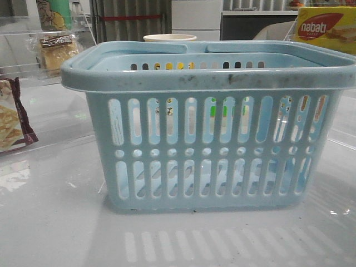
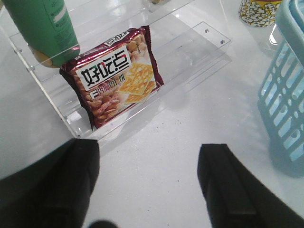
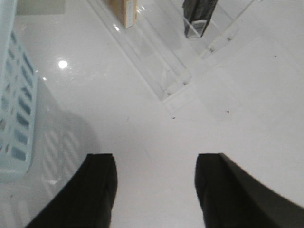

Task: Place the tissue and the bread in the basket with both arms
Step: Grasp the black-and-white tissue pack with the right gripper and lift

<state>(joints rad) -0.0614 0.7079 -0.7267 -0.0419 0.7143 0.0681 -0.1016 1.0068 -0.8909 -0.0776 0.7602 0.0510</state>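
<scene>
The light-blue slotted basket [image 1: 208,139] stands in the middle of the white table; nothing shows inside it through the slots. Its wall also shows in the left wrist view [image 2: 285,99] and the right wrist view [image 3: 12,95]. The bread [image 1: 55,51], golden-brown in a clear wrapper with a dark label strip, sits on a clear shelf at the back left. The tissue [image 3: 197,14], a black pack, stands in a clear holder, cut off by the frame edge. My left gripper [image 2: 148,147] and right gripper [image 3: 156,159] are both open over bare table, holding nothing.
A maroon-edged snack packet [image 2: 114,76] leans in a clear acrylic rack [image 2: 199,52] beside a green bottle [image 2: 42,28]. A yellow-and-red nabati box [image 1: 325,28] is at the back right. A cup [image 1: 169,38] stands behind the basket. Another clear rack [image 3: 166,71] lies ahead of the right gripper.
</scene>
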